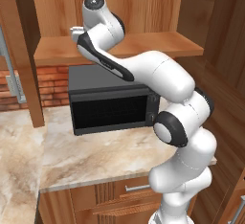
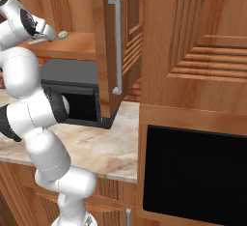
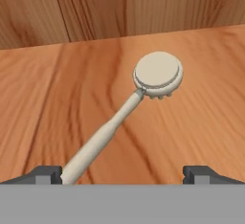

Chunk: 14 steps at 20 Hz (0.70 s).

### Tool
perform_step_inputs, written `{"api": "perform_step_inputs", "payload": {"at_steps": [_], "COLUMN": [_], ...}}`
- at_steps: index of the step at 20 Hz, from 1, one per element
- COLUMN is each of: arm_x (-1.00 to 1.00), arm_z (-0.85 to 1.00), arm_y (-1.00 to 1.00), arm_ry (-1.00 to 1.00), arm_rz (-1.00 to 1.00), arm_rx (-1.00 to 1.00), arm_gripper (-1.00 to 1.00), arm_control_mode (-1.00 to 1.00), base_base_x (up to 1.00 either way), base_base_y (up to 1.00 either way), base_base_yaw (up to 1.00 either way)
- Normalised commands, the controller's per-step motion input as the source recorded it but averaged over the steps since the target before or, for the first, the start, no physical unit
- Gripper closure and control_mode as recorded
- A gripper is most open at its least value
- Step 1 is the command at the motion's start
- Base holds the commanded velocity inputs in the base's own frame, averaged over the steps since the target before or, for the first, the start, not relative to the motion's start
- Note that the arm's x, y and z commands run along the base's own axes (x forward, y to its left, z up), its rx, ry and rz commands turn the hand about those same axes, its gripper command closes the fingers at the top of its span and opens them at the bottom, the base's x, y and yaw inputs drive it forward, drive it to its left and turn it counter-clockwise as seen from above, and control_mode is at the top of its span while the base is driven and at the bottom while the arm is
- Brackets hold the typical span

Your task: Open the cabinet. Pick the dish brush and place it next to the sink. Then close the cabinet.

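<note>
Hand view: brush (image 3: 143, 86) lies flat on cabinet (image 2: 120, 51) shelf, handle toward gripper (image 3: 122, 173), by left finger; fingers spread wide, empty, prob. set to grasp. Doors open.

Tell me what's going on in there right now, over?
Tool open, inside the open cabinet. Brush lies on the shelf, handle end beside one fingertip, not gripped. Nothing else on the shelf near it.
</note>
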Motion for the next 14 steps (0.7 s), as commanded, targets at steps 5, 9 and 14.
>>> {"api": "perform_step_inputs", "payload": {"at_steps": [5,9,14], "arm_x": [0.08,0.08,0.18], "arm_z": [0.00,-0.01,-0.15], "arm_y": [0.21,0.14,0.07], "arm_ry": [0.00,0.00,0.00], "arm_rz": [0.00,0.00,0.00], "arm_rx": [0.00,0.00,0.00], "arm_gripper": [-1.00,-1.00,-1.00], "arm_control_mode": [-1.00,-1.00,-1.00], "base_base_x": [0.00,0.00,0.00], "base_base_y": [0.00,0.00,0.00], "base_base_yaw": [0.00,0.00,0.00]}}
